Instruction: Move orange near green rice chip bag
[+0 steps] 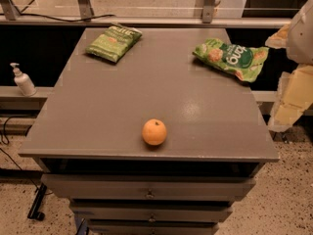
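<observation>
On my screen the orange (154,131) sits on the grey cabinet top (122,102), close to the front edge and a little right of the middle. Its small dark stem dimple faces up. The green rice chip bag (231,58) lies flat at the far right corner, and one end reaches the right edge of the top. The orange and this bag are well apart, with grey surface between them. A smaller olive-green bag (113,43) lies near the far left corner.

The gripper (292,99) is at the right border of my view, beside the cabinet and off its surface. It shows as pale blocky shapes, partly cut by the frame. It is released.

Below the top there are drawers (149,187). A white pump bottle (21,81) stands on a ledge (29,93) at the left.
</observation>
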